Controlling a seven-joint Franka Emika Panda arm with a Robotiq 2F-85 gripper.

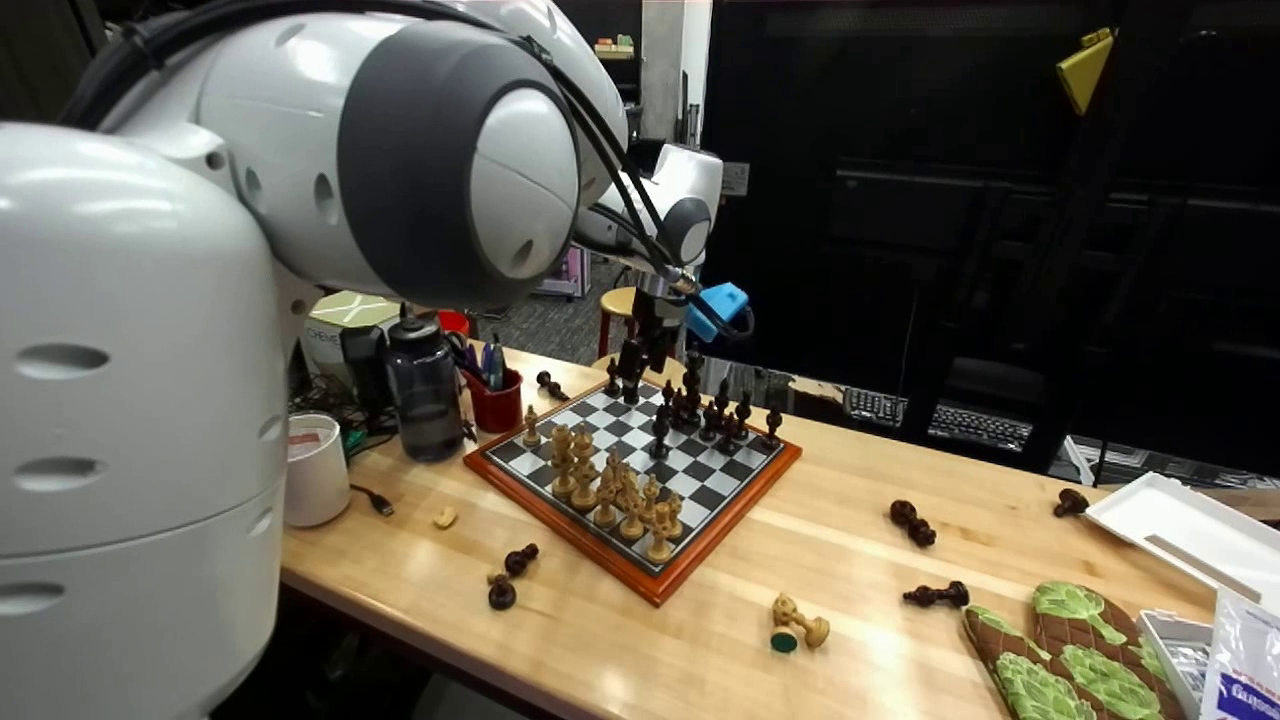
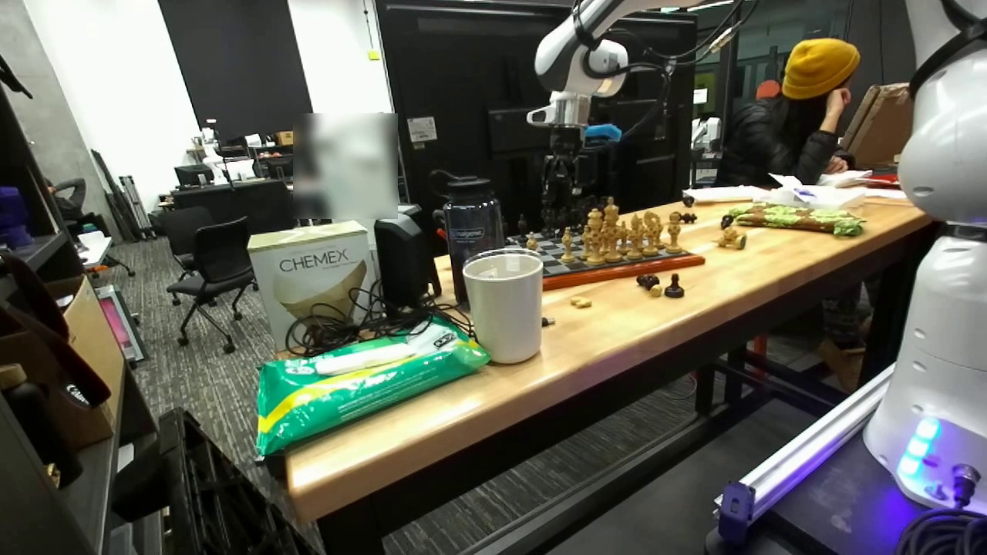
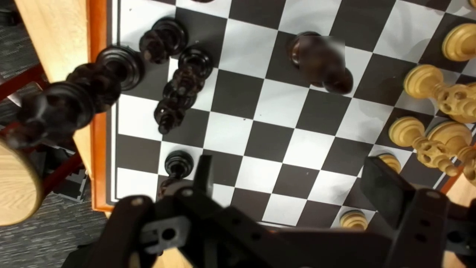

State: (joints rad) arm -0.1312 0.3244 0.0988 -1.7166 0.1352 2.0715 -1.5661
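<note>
My gripper (image 3: pixel 288 173) is open above the chessboard (image 3: pixel 260 141), with board squares and a light piece visible between its spread fingers. Beside the left finger (image 3: pixel 202 171) in the wrist view stands a small dark chess piece (image 3: pixel 178 163). Close to the right finger (image 3: pixel 385 190) are a light piece (image 3: pixel 353 219) and another light piece (image 3: pixel 390 162), partly hidden by that finger. A lone dark piece (image 3: pixel 297 52), partly blurred, stands mid-board. In an exterior view the gripper (image 1: pixel 640 365) hangs over the far corner, near dark pieces (image 1: pixel 692 390); light pieces (image 1: pixel 605 490) cluster at the near side.
A dark water bottle (image 1: pixel 425 390), a red pen cup (image 1: pixel 497 402) and a white mug (image 2: pixel 505 308) stand left of the board. Fallen pieces (image 1: pixel 935 595) lie on the table (image 1: pixel 850 540). Patterned mitts (image 1: pixel 1090 650) and a white tray (image 1: pixel 1190 530) are at the right.
</note>
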